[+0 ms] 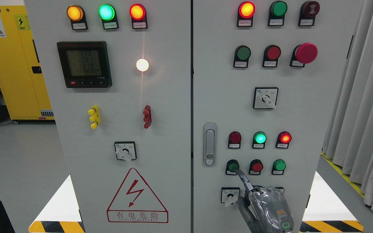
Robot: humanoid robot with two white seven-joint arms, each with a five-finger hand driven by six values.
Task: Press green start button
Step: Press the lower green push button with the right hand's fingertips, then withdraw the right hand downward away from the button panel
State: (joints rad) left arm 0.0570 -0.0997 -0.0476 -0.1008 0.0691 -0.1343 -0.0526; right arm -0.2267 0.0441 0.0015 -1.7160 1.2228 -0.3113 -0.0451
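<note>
In the head view, a grey electrical cabinet (173, 97) fills the frame. Its right door's lower row has a green push button (232, 167), a red button (257, 167) and another green button (279, 165). My right hand (267, 208), wrapped in clear plastic, rises from the bottom edge. Its index finger (243, 178) points up and left, and the tip touches the left green button. The other fingers are curled and hold nothing. The left arm is out of view.
Above the button row sit a dark red lamp (234, 138), a lit green lamp (259, 138) and a lit red lamp (284, 138). A door handle (209, 144) is to the left and a rotary switch (230, 195) is beside the hand. Grey curtains (364, 97) hang on the right.
</note>
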